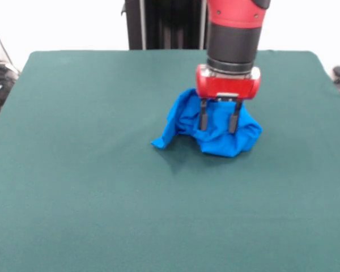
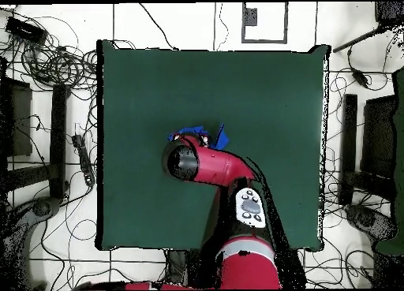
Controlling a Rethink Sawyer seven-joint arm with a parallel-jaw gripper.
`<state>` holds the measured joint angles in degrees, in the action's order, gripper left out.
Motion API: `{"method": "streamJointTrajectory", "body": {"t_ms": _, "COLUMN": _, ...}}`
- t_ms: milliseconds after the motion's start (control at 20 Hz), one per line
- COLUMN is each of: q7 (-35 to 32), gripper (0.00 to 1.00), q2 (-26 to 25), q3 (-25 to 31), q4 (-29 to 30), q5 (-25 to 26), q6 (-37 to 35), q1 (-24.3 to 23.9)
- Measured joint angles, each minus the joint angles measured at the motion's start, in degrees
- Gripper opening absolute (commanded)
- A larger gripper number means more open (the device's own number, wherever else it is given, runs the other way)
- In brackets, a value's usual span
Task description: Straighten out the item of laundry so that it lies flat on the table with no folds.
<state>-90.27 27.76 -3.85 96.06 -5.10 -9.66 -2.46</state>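
While claw (image 1: 219,123) prongs sit apart, crumpled blue shirt (image 1: 215,139) heaped, green felt table (image 1: 102,187).

A robotics lab: cables (image 2: 55,67) strewn around a green table (image 2: 260,91).

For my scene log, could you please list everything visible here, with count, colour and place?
T-shirt: one, bright blue, crumpled in a heap right of the table's centre, beneath the tool.
Table: one, dark green cloth cover, fills the front view.
Cables: many, black, on the floor around the table.
Arm: one, red and black, reaching over the table.
Tool: one, red body, two black fingers apart, down in the shirt's folds.
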Motion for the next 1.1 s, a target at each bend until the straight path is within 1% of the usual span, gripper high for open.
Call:
{"method": "streamJointTrajectory", "body": {"t_ms": 550, "q7": 0.00, "gripper": 1.00, "q2": 0.21, "q3": 0.00, "q4": 1.88, "q5": -0.58, "q6": 2.43, "q1": 1.75}}
{"method": "streamJointTrajectory", "body": {"t_ms": 1100, "q7": 0.00, "gripper": 1.00, "q2": 0.30, "q3": 0.00, "q4": 2.45, "q5": -1.52, "q6": 4.20, "q1": 2.04}}
